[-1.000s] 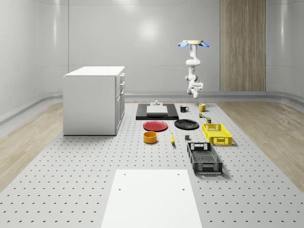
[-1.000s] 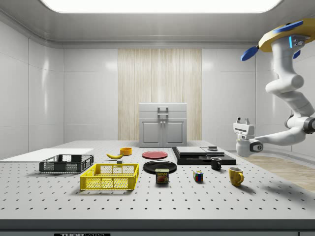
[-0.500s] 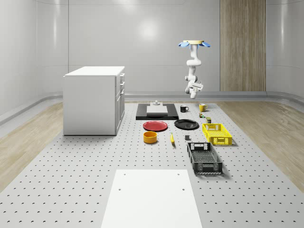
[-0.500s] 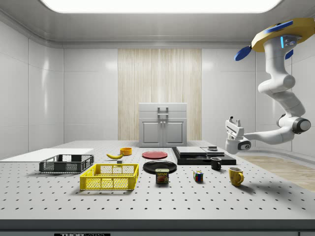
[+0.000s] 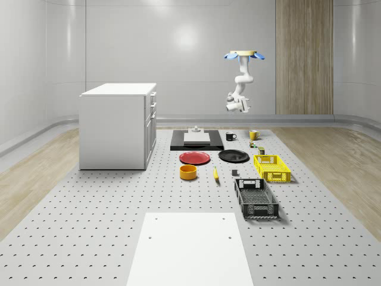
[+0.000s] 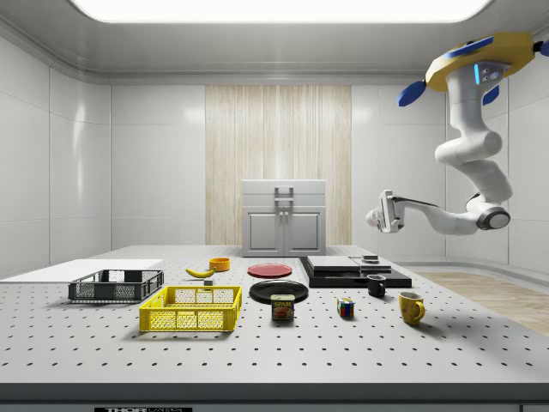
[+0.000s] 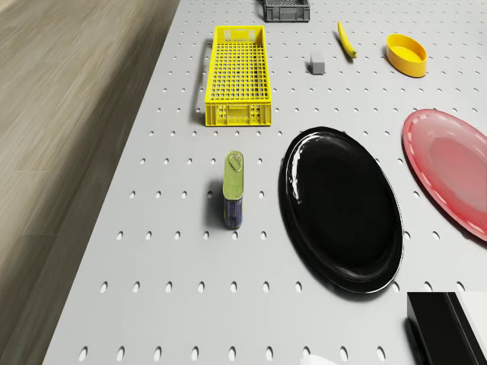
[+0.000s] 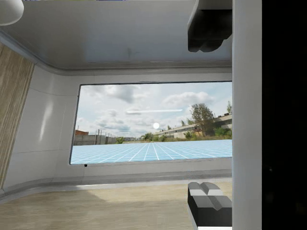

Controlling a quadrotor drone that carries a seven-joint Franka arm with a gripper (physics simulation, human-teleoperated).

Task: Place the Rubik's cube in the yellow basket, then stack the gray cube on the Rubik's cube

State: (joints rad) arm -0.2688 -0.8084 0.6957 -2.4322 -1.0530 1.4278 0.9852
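Observation:
The Rubik's cube (image 6: pixel 346 308) sits on the perforated table between a Spam can and a yellow mug. Further toward the side view's left stands the yellow basket (image 6: pixel 192 309) (image 7: pixel 238 76), with nothing in it. The small gray cube (image 7: pixel 316 66) lies on the table beside the basket, between it and the banana. The drone (image 6: pixel 480 64) hovers high over the table's far end in the whole-scene view. Its arm bends down and holds the gripper (image 6: pixel 383 211) level in the air, well above the black slab and far from both cubes. In the wrist view the fingers (image 8: pixel 208 28) stand wide apart around nothing.
A Spam can (image 7: pixel 233 190), black plate (image 7: pixel 342 209) and red plate (image 7: pixel 453 171) lie under the drone. A yellow mug (image 6: pixel 411 306) and black mug (image 6: pixel 376 286) stand near the Rubik's cube. A dark crate (image 5: pixel 256 198), white cabinet (image 5: pixel 116 125) and yellow bowl (image 7: pixel 406 55) stand further off.
The drone has drifted toward the side view's left. The arm has swung the gripper higher and leftward in that view, turning it to point level. Table objects have not moved.

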